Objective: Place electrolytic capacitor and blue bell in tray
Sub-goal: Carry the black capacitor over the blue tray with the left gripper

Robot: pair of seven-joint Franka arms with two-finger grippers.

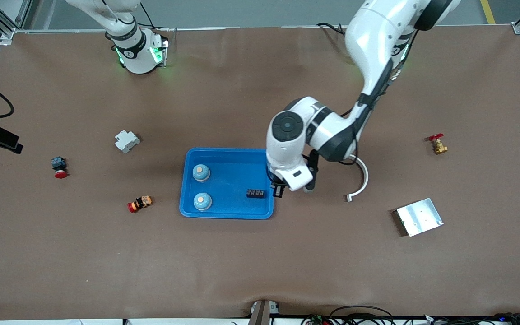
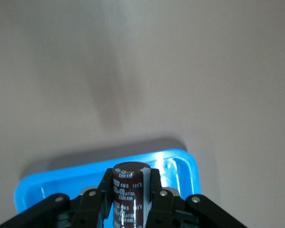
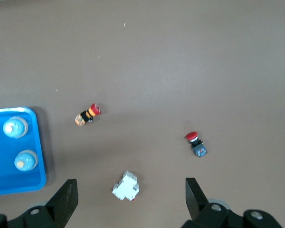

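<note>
The bright-blue tray (image 1: 228, 212) lies mid-table. Two blue bells (image 1: 201, 172) (image 1: 202, 201) stand in it at the right arm's end, also seen in the right wrist view (image 3: 15, 127) (image 3: 25, 161). My left gripper (image 1: 279, 190) hangs over the tray's rim at the left arm's end. It is shut on a dark brown electrolytic capacitor (image 2: 129, 194), held upright between the fingers (image 2: 154, 183), with the tray's corner (image 2: 180, 164) below. My right gripper (image 3: 129, 189) is open and empty, high over the table's right-arm end, and at the front view's left edge.
A black terminal block (image 1: 255, 193) lies in the tray. On the table are a white breaker (image 1: 127, 141), a red push button (image 1: 59, 168), a red-and-yellow part (image 1: 140, 203), a white curved piece (image 1: 362, 180), a silver plate (image 1: 419, 216) and a brass valve (image 1: 438, 145).
</note>
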